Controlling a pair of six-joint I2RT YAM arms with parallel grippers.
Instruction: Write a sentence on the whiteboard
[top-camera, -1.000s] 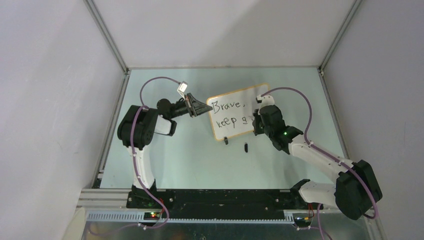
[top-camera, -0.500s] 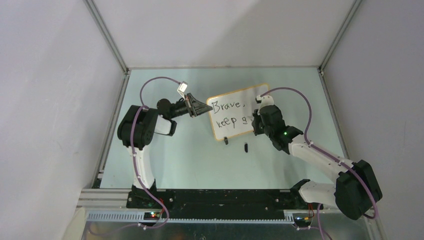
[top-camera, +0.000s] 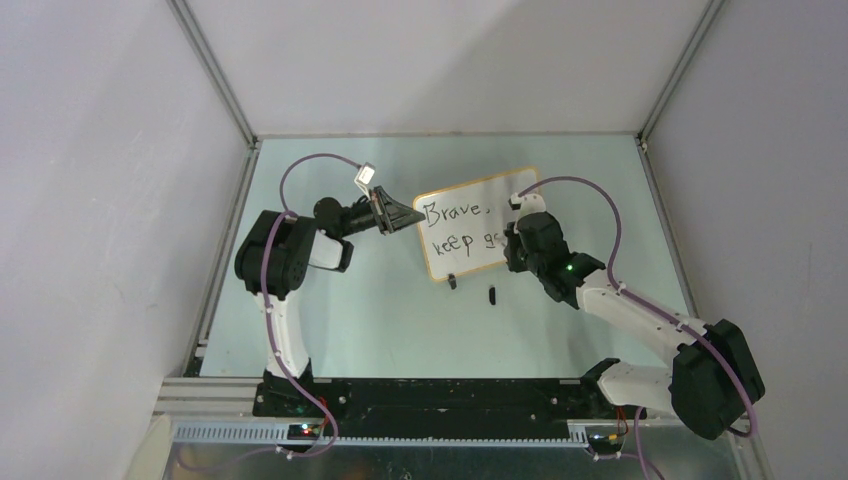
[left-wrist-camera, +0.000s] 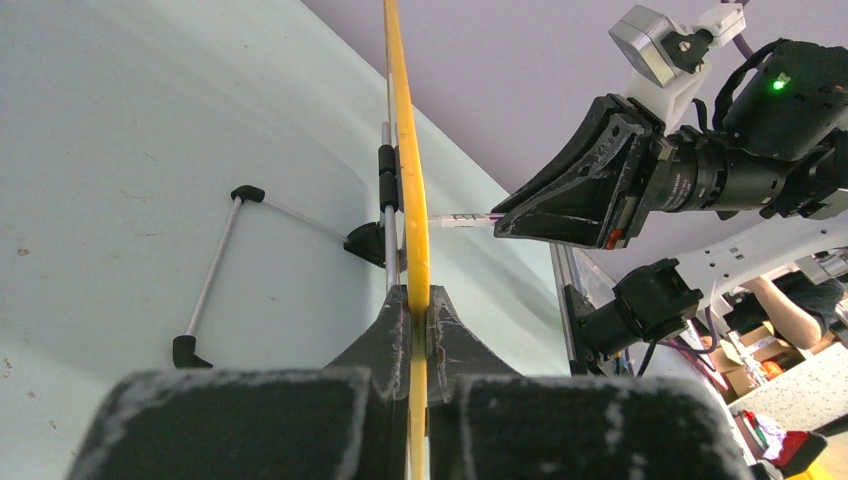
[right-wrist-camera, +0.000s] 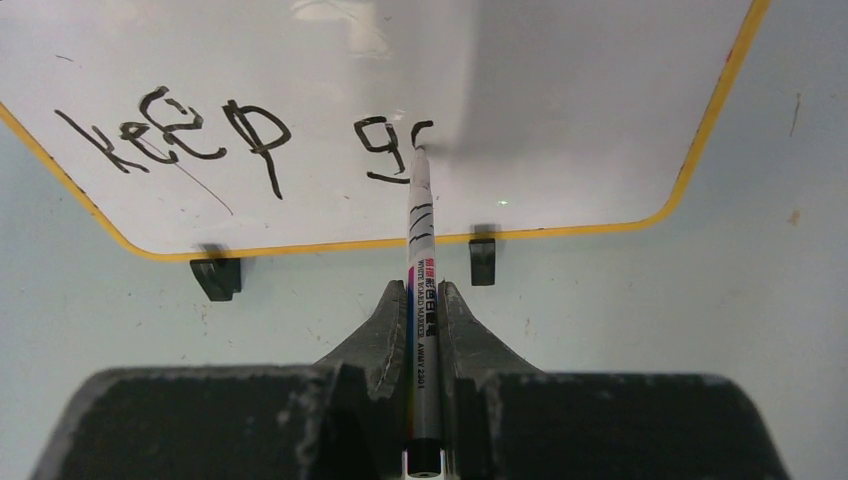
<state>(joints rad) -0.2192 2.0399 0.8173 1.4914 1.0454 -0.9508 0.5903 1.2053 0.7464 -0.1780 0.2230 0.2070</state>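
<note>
Grey marker (right-wrist-camera: 420, 230) pinched in right end effector (right-wrist-camera: 422, 290) touches whiteboard (right-wrist-camera: 560, 100), whose edge left end effector (left-wrist-camera: 418, 295) clamps.

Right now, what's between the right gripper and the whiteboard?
A whiteboard marker spans that gap. The right gripper clamps its barrel, and its tip touches the whiteboard. The right wrist view shows this most clearly.

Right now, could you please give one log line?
left jaws: shut on whiteboard edge | right jaws: shut on marker, tip on whiteboard | sentence: Brave, keep g
</note>
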